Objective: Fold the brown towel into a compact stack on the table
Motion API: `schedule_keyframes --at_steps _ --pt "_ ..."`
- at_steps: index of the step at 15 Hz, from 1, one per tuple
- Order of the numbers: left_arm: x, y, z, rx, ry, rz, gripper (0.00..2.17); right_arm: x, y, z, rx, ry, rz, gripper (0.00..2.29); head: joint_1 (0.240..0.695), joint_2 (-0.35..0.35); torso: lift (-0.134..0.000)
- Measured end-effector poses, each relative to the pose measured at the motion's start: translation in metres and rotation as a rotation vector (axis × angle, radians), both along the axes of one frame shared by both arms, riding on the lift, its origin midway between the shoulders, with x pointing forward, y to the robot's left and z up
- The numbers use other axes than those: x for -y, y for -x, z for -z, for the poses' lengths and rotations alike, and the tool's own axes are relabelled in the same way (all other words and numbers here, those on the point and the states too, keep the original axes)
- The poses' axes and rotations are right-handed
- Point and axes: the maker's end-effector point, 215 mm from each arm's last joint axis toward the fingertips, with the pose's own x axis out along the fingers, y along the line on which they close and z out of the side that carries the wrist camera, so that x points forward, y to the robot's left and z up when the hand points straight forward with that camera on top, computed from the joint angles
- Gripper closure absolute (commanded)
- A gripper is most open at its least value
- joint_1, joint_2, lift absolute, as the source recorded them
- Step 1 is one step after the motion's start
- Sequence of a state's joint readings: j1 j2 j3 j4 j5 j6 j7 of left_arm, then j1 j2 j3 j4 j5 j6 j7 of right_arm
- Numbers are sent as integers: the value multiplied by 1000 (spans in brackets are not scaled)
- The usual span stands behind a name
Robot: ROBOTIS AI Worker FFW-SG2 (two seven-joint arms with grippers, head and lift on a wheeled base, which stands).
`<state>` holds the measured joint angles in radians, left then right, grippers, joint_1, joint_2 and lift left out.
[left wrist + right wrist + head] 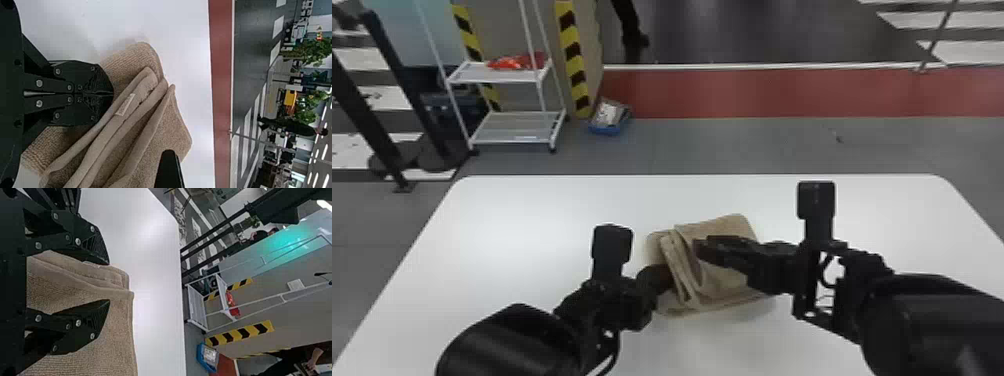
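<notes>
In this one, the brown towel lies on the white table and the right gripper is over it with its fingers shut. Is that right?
Not quite: the right gripper has its fingers spread apart, as the right wrist view shows. It is indeed over the brown towel, which lies on the white table.
</notes>
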<state>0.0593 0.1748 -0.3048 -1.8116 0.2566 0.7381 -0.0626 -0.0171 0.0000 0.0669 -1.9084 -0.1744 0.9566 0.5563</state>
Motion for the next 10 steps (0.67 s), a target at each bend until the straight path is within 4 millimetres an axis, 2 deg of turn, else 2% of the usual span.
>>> schedule_keyframes --at_steps 1,5,8,10 --pt "0 0 0 1 1 -1 1845 5 7 -5 9 -17 -1 1899 695 31 -125" --pt "0 -2 -2 5 6 -7 1845 44 29 -25 71 -50 54 1953 695 -17 -125" --pt "-2 -3 -3 8 7 -10 1845 82 53 -13 53 -61 113 1949 695 -50 -125" --pt "-1 -4 -4 12 10 -12 1845 100 63 0 16 -61 143 1953 695 -82 -125"
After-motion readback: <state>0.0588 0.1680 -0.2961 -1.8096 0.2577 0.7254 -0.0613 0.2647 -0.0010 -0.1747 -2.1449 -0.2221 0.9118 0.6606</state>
